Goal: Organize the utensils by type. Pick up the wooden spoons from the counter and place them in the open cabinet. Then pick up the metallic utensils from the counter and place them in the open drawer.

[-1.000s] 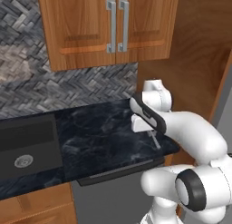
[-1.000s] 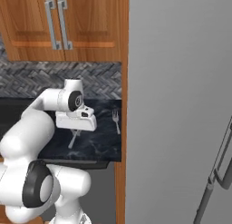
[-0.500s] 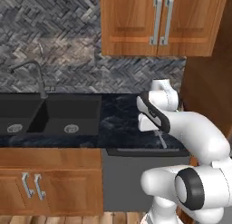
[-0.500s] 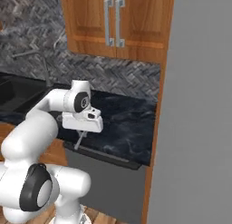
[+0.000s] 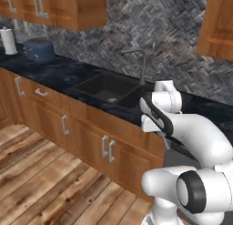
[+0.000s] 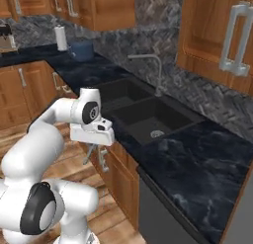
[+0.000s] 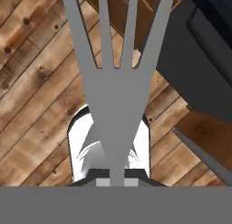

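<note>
My gripper (image 6: 93, 150) is shut on a thin grey metal fork (image 7: 115, 82), one of the metallic utensils. The fork hangs handle-down below the hand (image 5: 163, 138), in front of the base cabinets and over the wooden floor. In the hand view its tines spread wide, with the floor planks behind them. The black veined counter (image 6: 197, 159) lies to the arm's side, and the hand is off its front edge. The wooden spoons, the open cabinet and the drawer are out of view.
A dark double sink (image 6: 143, 114) with a silver faucet (image 5: 142, 64) is set into the counter. A paper towel roll (image 5: 7, 41) and a blue pot (image 5: 40, 51) stand at the far end. Closed wall cabinets (image 6: 222, 35) hang above. A grey dishwasher front (image 6: 163, 213) sits under the counter.
The whole picture has shifted: the base has turned and driven, bringing the sink and the long counter run into view. The gripper stays shut on the fork and now hangs off the counter's front.
</note>
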Tool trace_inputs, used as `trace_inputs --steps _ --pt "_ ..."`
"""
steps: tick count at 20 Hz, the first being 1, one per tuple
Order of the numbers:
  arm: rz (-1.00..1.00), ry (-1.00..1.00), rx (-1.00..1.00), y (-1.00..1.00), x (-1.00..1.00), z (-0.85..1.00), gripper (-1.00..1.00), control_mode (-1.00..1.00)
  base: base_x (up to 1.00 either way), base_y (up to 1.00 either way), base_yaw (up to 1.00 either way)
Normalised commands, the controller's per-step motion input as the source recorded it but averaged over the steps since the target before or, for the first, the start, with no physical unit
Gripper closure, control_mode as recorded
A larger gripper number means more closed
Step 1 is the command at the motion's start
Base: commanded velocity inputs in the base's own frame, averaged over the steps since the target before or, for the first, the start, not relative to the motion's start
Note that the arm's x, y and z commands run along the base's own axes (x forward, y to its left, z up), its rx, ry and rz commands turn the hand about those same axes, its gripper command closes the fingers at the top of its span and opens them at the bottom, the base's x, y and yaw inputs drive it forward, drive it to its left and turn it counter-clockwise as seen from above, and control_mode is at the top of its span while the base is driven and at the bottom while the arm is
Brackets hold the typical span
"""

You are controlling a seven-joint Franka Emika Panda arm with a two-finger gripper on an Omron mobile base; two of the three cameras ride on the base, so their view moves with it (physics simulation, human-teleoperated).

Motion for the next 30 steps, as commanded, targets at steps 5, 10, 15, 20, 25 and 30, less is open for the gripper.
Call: trace_inputs --steps 5,10,15,20,25,30 --pt "0.0 0.0 0.0 0.0 0.0 0.0 1.0 1.0 0.44 0.14 0.77" --pt "0.0 0.0 0.0 0.0 0.0 0.0 1.0 1.0 0.73 0.06 0.63" --pt "0.0 0.0 0.0 0.0 0.0 0.0 1.0 1.0 0.87 0.0 0.58" --pt "0.0 0.0 0.0 0.0 0.0 0.0 1.0 1.0 1.0 0.0 0.35" --pt "0.0 0.0 0.0 0.0 0.0 0.0 1.0 1.0 1.0 0.0 0.2" --pt "0.0 0.0 0.0 0.0 0.0 0.0 1.0 1.0 1.0 -0.04 0.07"
